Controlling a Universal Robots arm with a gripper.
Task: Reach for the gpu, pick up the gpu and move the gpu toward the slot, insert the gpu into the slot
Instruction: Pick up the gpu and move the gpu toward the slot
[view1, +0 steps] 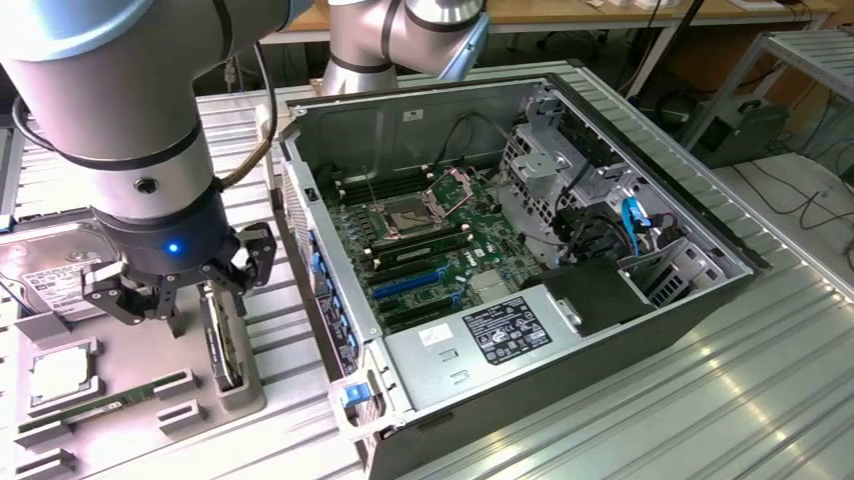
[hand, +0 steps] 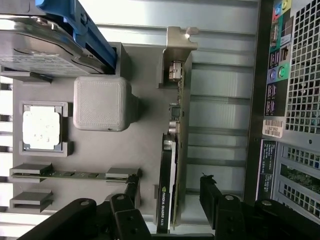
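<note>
Gripper (view1: 180, 290): my jaws stand wide apart and hold nothing.

Position of the gpu (view1: 224, 338): it stands on edge in a groove of the grey tray (view1: 127, 350), straight below me, on the exterior view's left of the case (view1: 400, 130).

Alignment, wrist view: the gpu (hand: 175, 125) runs lengthwise away from my gripper (hand: 170, 185), with its long axis parallel to the finger faces. Its near end lies between my fingers (hand: 127, 200), one to each flat side. A gap shows on both sides, so I judge there is no contact. The silver bracket (hand: 177, 45) is at the far end.

Clearance: a tray block (hand: 102, 102) and a memory stick (hand: 75, 175) lie near one finger. Bare table (hand: 220, 100) separates the other from the case (hand: 290, 75).

The blue slot (view1: 400, 285) lies inside the case, well apart from the gpu, with the case wall between them.
</note>
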